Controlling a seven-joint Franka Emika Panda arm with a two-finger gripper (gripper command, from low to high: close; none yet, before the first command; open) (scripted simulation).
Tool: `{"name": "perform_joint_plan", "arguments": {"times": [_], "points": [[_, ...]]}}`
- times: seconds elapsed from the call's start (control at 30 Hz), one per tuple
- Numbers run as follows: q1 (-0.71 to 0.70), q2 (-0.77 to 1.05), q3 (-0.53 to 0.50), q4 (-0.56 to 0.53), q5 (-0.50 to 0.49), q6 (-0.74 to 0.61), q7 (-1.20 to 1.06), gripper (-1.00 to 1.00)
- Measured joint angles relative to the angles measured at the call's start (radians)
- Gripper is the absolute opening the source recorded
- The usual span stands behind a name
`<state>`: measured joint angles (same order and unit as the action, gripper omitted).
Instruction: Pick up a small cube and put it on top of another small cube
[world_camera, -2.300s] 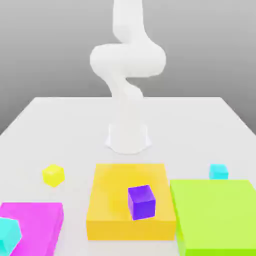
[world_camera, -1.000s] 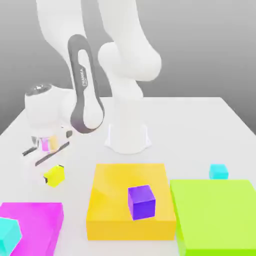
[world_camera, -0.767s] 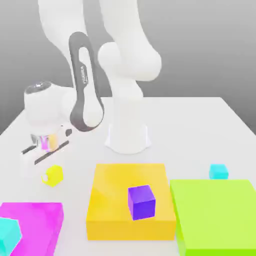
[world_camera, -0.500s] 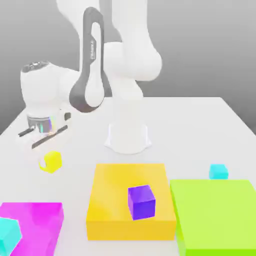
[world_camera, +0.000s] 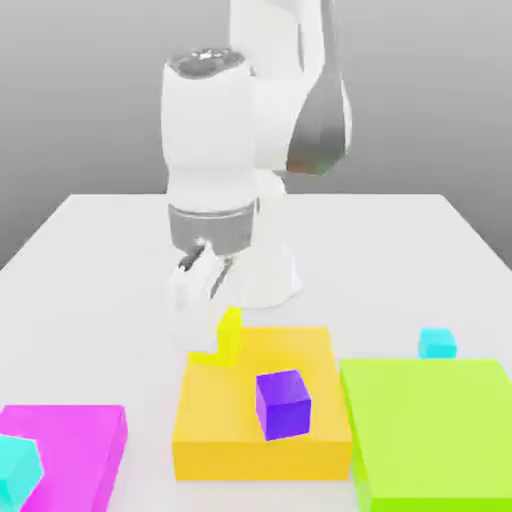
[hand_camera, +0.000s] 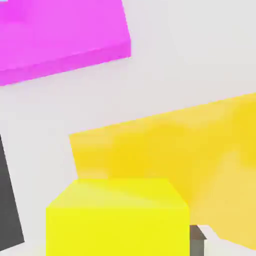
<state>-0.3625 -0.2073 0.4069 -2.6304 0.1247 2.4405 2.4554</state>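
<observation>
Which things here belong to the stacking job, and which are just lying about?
In the job:
- yellow cube, held in the jaws
- one more small cube to set it on; purple cube looks likeliest, as the nearest, though the pictures don't settle it

Lying about:
- magenta slab
- orange slab, bearing the purple cube
- green slab

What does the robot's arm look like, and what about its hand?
The arm is mostly smooth and white, with big rounded, tube-like parts. One part has a dark grey side, and a grey band goes around the wrist. The hand is whitish, with thin dark strips near its top.
</observation>
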Motion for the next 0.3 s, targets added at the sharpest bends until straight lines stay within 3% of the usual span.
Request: {"name": "perform_joint_plan", "arguments": {"times": [0.2,0.23,0.3], "points": [[-0.003,0.148,0.035,-0.018,-0.085,0.155,0.084,-1.00],[-0.004,0.164,0.037,-0.022,-0.093,0.174,0.090,1.00],[-0.004,0.164,0.037,-0.022,-0.093,0.174,0.090,1.00]]}}
